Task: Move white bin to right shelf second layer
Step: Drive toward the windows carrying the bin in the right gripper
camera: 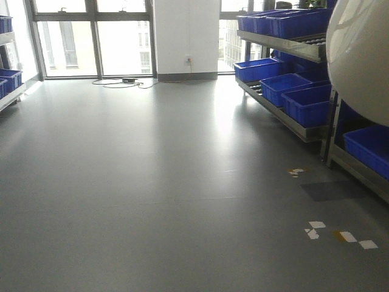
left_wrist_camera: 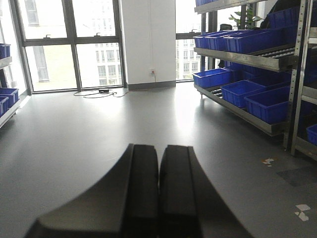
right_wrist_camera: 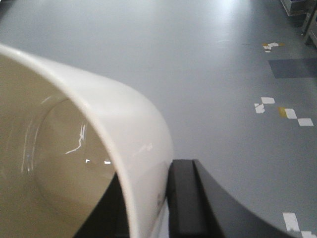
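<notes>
White bin (camera: 361, 55) fills upper right of front view, held aloft. Right gripper (right_wrist_camera: 148, 193) pinches its rim wall. Left gripper (left_wrist_camera: 159, 168) closed, empty. Right shelf second layer (left_wrist_camera: 242, 56) at frame right, crowded with blue crates (left_wrist_camera: 237, 39) — one-wall pinch may slip, or bin may strike crates.

The right gripper (right_wrist_camera: 148, 191) clamps the curved wall of the smooth cream-white plastic bin (right_wrist_camera: 111, 111), one black finger inside the mouth and one outside. Beyond the gripper lies glossy grey floor (right_wrist_camera: 198, 59), with white tape scraps (right_wrist_camera: 285, 113) to its right.
</notes>
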You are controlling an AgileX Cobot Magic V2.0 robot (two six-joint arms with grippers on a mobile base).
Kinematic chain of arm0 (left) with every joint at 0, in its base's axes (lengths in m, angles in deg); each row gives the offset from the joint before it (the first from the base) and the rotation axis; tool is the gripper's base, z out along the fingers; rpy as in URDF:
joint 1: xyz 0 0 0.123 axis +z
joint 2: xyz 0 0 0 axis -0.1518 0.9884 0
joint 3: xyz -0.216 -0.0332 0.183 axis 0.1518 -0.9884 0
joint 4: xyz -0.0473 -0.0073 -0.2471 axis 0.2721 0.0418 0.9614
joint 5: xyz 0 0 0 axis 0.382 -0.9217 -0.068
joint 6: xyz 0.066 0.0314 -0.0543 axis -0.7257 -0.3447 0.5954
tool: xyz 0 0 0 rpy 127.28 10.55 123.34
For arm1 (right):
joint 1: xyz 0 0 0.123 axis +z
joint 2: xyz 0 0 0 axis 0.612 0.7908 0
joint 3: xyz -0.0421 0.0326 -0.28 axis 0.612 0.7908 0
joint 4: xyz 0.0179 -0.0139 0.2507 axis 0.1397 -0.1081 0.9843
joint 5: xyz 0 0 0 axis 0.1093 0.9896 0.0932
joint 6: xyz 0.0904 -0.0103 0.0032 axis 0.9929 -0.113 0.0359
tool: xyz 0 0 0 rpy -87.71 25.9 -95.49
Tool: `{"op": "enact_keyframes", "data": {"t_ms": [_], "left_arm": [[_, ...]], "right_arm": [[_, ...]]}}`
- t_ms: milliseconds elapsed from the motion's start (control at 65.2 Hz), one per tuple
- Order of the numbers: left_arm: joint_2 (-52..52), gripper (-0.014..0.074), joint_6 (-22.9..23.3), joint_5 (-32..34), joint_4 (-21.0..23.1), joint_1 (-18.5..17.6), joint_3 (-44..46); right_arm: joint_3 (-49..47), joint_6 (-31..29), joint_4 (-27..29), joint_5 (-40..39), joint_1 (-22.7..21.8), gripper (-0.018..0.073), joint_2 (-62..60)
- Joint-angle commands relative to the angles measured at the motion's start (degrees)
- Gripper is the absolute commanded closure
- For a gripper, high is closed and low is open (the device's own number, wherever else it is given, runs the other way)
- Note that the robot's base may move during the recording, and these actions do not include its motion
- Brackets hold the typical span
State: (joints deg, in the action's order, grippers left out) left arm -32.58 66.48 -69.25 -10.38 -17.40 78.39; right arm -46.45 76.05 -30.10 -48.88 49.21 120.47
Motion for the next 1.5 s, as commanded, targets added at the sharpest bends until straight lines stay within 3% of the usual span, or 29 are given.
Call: {"op": "enact_keyframes", "data": {"t_ms": [0, 1488], "left_arm": [[-0.8, 0.0512, 0.4, 5.0, 0.3, -0.1, -1.9], [-0.8, 0.0512, 0.4, 5.0, 0.3, -0.1, -1.9]], "right_arm": [[-1.8, 0.0, 0.0, -5.7, -0.3, 0.0535, 0.0], [-1.8, 0.0, 0.0, -5.7, -0.3, 0.0535, 0.0]]}}
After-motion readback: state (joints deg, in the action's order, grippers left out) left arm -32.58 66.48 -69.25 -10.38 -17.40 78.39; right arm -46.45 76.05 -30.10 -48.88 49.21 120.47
